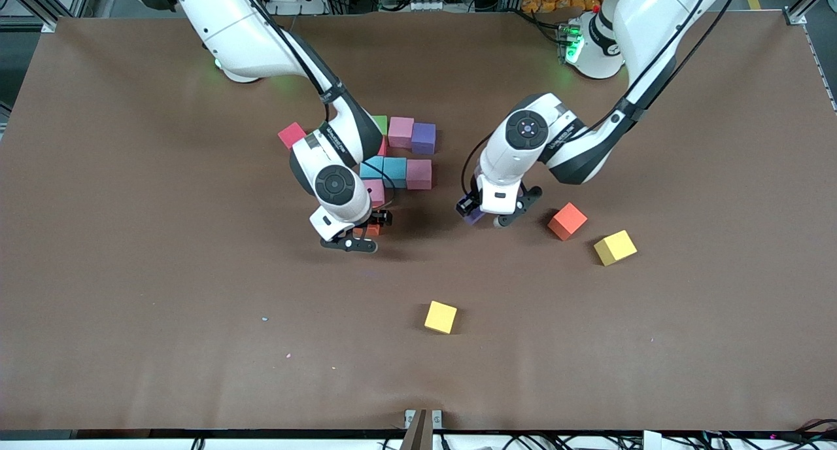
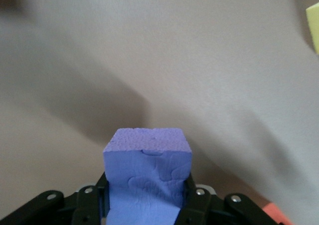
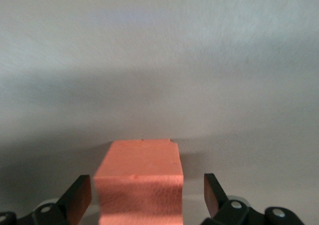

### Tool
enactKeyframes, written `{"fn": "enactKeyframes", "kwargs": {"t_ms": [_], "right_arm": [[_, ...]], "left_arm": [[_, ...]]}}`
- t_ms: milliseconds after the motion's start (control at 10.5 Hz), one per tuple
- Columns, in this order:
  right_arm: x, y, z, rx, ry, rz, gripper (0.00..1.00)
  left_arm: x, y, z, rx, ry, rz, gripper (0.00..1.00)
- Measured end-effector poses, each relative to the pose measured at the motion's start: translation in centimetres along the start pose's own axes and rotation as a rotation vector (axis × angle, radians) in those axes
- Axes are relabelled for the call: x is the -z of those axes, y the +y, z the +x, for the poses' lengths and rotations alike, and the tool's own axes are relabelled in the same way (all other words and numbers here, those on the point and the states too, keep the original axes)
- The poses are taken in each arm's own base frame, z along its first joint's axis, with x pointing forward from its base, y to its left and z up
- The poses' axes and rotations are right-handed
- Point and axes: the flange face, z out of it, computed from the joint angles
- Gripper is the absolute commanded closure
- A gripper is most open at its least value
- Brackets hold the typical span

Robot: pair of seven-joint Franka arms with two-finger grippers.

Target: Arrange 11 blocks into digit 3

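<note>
My right gripper (image 1: 359, 235) is open, its fingers (image 3: 79, 195) standing clear on either side of an orange block (image 3: 139, 160). That orange block (image 1: 373, 229) rests on the table just nearer the camera than a pink block (image 1: 375, 191). Above these lie two light blue blocks (image 1: 395, 172), a pink one (image 1: 419, 174), then green (image 1: 380, 123), pink (image 1: 400, 131) and purple (image 1: 424, 138). A red block (image 1: 291, 135) lies apart, toward the right arm's end. My left gripper (image 1: 476, 213) is shut on a purple block (image 2: 147, 150), low over bare table. A second orange block (image 1: 567, 220) lies beside it.
Two yellow cubes lie loose: one (image 1: 614, 247) close to the second orange block, one (image 1: 441, 316) nearer the camera at mid-table. The right arm's forearm (image 1: 340, 142) hangs over part of the block cluster.
</note>
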Motion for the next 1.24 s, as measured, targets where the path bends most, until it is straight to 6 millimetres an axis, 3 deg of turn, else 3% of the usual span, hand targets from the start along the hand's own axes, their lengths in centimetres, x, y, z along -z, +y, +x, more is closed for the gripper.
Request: {"fn": "enactKeyframes", "kwargs": {"t_ms": [286,572,762,953,1239], "right_arm": [[7.7,1.3,1.4,-0.027,0.065,0.053,0.0],[13.4,5.9,4.9,-0.104,0.119,0.09,0.0],[15.6,11.5,8.8,-0.06,0.176,0.075,0.0],[18.2,18.5,11.7,0.034,0.196,0.031,0.0],[25.0,26.0,12.0,0.154,0.233,0.011,0.0]], "left_arm": [[0.4,2.6,-1.3,0.159,-0.019,0.014,0.96],[-0.8,4.9,-2.4,0.279,-0.041,0.009,0.96],[-1.8,6.5,-2.9,0.391,-0.028,-0.004,0.96],[-2.6,8.3,-3.7,0.489,-0.024,-0.006,0.96],[-3.2,10.1,-4.9,0.556,-0.021,0.007,0.96]]}}
